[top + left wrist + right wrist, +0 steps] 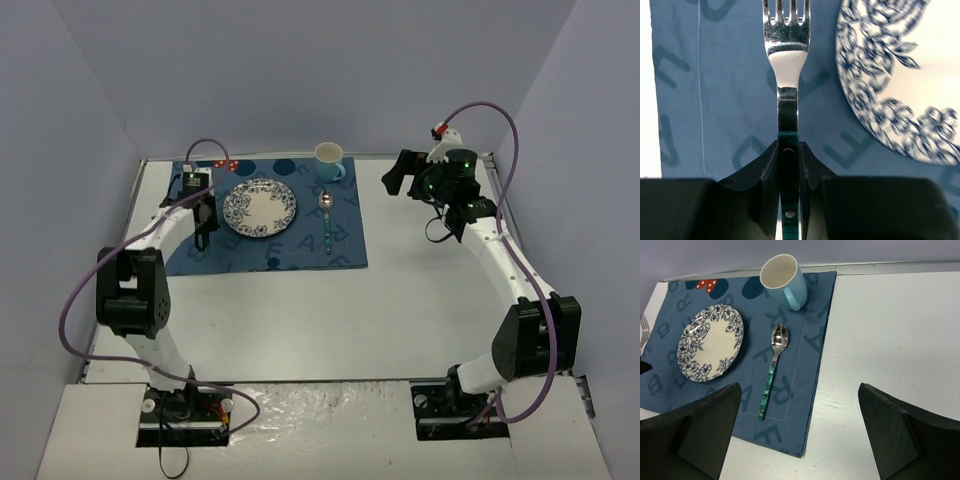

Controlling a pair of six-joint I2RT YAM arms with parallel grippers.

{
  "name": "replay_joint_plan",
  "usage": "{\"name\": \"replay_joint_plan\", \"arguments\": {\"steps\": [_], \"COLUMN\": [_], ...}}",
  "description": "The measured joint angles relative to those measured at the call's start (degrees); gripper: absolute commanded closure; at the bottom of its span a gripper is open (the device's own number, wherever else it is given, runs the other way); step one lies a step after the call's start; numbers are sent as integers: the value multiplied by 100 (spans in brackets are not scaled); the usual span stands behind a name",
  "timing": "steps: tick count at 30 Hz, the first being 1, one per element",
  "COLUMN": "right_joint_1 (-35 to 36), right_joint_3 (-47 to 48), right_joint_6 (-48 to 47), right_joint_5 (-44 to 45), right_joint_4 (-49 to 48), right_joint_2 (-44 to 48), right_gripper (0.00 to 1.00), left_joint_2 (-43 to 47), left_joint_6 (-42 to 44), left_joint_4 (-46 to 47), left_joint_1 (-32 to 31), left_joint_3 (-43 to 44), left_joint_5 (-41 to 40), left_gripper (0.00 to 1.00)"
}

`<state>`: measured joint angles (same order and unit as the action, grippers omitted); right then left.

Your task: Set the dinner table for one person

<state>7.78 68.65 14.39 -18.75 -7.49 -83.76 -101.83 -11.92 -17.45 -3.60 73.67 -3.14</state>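
The dinner table point(420, 310) carries a blue lettered mat point(290, 255) toward its far left corner. Over the mat's left strip, the left gripper point(788, 145) is clamped on the green handle of a fork point(787, 55), tines toward the far edge. Whether the fork rests on the cloth cannot be told. If it is let go while above the cloth, it could bounce or roll against the patterned plate point(259, 207) just beside it. A drag on withdrawal could rumple the mat and shift the spoon point(326, 222) and the blue mug point(329, 160). Near the far right corner the right gripper point(797, 390) hangs spread wide, holding nothing; it looks unlikely to interfere.
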Motion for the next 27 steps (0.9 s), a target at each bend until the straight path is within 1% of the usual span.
{"name": "replay_joint_plan", "arguments": {"steps": [5, 12, 18, 27], "right_joint_1": [4, -62, -132, -184], "right_joint_3": [-161, -326, -355, -355], "right_joint_6": [-119, -266, -302, -310], "right_joint_5": [9, 0, -54, -136], "right_joint_4": [121, 218, 230, 232], "right_joint_2": [131, 200, 213, 213], "right_gripper": [0, 0, 0, 0], "left_joint_2": [-650, -1157, -1408, -1487], "left_joint_6": [370, 742, 981, 1233], "left_joint_4": [143, 305, 335, 359], "left_joint_1": [278, 625, 851, 930], "left_joint_3": [367, 741, 944, 1001], "left_joint_5": [162, 550, 800, 987], "left_gripper": [100, 100, 100, 100]}}
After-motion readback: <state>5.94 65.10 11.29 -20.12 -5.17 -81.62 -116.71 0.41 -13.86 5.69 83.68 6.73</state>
